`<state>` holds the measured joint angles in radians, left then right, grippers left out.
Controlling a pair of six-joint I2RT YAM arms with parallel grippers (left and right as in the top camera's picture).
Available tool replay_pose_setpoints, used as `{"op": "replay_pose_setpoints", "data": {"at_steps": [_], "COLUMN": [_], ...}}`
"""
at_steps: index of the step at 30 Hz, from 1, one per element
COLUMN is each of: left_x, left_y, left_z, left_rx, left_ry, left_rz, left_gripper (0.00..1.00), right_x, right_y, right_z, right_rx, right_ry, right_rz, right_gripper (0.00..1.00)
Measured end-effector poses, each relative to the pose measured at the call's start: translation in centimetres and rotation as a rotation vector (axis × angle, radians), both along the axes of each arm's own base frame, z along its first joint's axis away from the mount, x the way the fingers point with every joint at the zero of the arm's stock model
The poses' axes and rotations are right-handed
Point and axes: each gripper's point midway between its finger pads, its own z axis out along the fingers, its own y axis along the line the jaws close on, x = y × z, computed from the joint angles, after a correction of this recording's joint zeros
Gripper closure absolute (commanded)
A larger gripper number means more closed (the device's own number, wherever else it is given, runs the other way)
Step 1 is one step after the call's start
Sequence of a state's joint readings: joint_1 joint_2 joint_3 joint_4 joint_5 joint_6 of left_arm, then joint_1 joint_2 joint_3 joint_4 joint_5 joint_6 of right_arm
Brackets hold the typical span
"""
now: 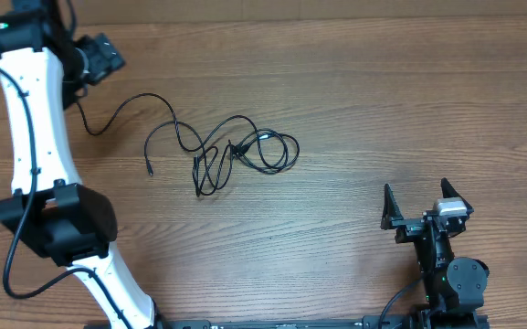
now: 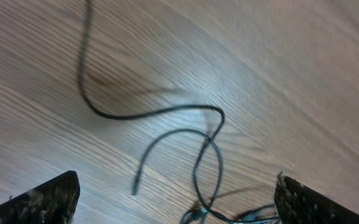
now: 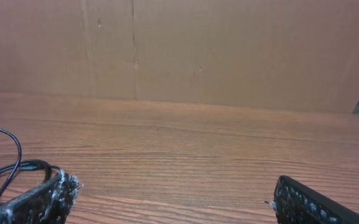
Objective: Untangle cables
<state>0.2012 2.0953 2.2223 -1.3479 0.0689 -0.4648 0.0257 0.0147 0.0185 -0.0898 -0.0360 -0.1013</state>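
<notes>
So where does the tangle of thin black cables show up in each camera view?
Overhead: the tangle of thin black cables lies mid-table, slightly left of centre.
Left wrist: its strands cross the centre and lower middle of the picture.
Right wrist: only a loop shows, at the far left edge.
Shared landmark: the brown wood-grain tabletop lies under it in all three views.

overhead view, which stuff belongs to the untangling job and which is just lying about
For the job: the tangled cables.
Just there: the table; the arm wiring.
</notes>
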Motion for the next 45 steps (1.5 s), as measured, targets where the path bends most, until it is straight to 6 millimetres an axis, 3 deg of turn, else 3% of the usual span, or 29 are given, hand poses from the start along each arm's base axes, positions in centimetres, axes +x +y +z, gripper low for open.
{"op": "replay_pose_setpoints", "data": {"at_steps": [5,8,16,24,26,27,29,31,34,41,45], "left_x": [-0.1,-0.2,-0.2,-0.5,-0.6,-0.7,-0.9,-1.2,-1.5,-1.1,-0.8], "left_y": [-4.3,-6.3,-10.8,-13.6,-14.1,-14.3,-14.6,-14.7,-14.6,-14.1,-12.4], "left_z": [-5.5,-7.3,-8.0,-9.3,-10.4,-11.2,-12.9,-14.1,-15.5,-15.7,-15.7], "left_rx": [-0.020,-0.005,0.008,0.024,0.028,0.028,0.027,0.027,0.029,0.055,0.139], "left_ry": [0.136,0.182,0.199,0.230,0.256,0.277,0.317,0.351,0.386,0.375,0.371], "left_rz": [-0.080,-0.122,-0.218,-0.281,-0.292,-0.297,-0.297,-0.298,-0.295,-0.265,-0.210], "left_gripper": [0.00,0.01,0.00,0.00,0.01,0.11,0.16,0.15,0.04,0.00,0.02], "right_x": [0.0,0.0,0.0,0.0,0.0,0.0,0.0,0.0,0.0,0.0,0.0], "right_y": [0.0,0.0,0.0,0.0,0.0,0.0,0.0,0.0,0.0,0.0,0.0], "right_z": [0.0,0.0,0.0,0.0,0.0,0.0,0.0,0.0,0.0,0.0,0.0], "right_rx": [0.000,0.000,0.000,0.000,0.000,0.000,0.000,0.000,-0.001,-0.001,0.000], "right_ry": [0.000,0.000,-0.001,0.000,0.000,0.000,0.000,0.000,-0.001,-0.001,0.000], "right_rz": [0.000,0.000,0.000,0.000,0.000,0.000,0.000,0.000,0.000,0.000,0.000], "right_gripper": [0.00,0.00,0.00,0.00,0.00,0.00,0.00,0.00,0.00,0.00,0.00]}}
